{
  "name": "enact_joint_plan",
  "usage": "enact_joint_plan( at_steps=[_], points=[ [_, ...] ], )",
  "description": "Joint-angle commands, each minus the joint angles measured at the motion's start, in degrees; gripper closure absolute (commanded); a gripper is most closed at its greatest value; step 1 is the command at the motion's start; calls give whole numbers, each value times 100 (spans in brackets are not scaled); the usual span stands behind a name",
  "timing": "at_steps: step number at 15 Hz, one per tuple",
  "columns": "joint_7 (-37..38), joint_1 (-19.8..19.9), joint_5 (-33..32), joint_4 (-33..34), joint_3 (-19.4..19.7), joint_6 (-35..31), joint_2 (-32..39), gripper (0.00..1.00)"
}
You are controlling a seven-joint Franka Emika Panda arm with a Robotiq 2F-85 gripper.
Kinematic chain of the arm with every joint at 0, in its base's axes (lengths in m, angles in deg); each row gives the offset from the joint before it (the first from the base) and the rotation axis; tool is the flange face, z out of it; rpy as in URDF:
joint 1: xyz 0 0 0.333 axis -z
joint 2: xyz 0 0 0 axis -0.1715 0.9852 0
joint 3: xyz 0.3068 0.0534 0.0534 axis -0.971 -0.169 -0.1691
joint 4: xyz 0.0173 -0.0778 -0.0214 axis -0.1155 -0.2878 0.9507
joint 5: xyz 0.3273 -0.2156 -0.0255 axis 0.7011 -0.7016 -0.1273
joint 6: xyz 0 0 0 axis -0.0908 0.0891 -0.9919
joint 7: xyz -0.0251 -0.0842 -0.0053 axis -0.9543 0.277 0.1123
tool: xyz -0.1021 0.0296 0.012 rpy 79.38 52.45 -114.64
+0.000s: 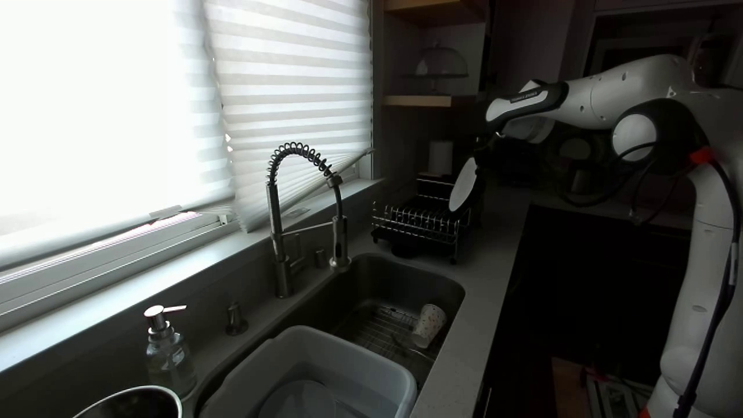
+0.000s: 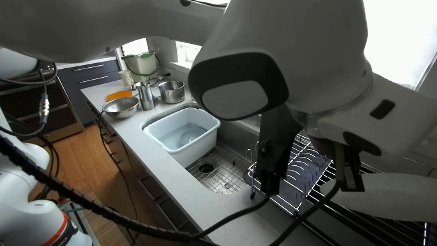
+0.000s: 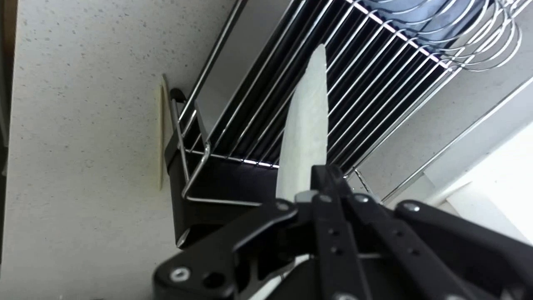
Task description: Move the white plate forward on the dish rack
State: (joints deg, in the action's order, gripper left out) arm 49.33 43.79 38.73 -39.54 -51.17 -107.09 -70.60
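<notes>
Plate, thin and white, tilts over the wire rack, its rim pinched between the jaws; whether its lower edge touches the wires, I cannot tell. The rack stands on the tabletop beside the sink. A speckled cup lies tipped over in the sink, near a pale tub set toward the opposite end.

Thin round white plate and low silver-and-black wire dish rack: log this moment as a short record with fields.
Held: thin round white plate, tilted
Grip: black two-fingered tool, shut on the plate's edge
Below: low silver-and-black wire dish rack
Contact between plate and rack: cannot tell
Beside the rack: grey metal sink
In the sink: pale rectangular plastic tub; speckled white cup
Stage: plate not yet released
</notes>
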Motion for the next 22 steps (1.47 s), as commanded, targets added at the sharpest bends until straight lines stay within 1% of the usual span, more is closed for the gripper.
enact_joint_plan(
  at_steps=[1, 5, 8, 15, 22],
  points=[
    [341, -129, -64, 78, -26, 249, -164, 100],
    [673, -312, -36, 197, -44, 362, -236, 100],
    [1098, -456, 6, 322, -40, 556, -243, 100],
    [2142, -690, 235, 861, -143, 1382, -89, 100],
    [3145, -865, 7, 1285, -168, 1993, 75, 100]
  ],
)
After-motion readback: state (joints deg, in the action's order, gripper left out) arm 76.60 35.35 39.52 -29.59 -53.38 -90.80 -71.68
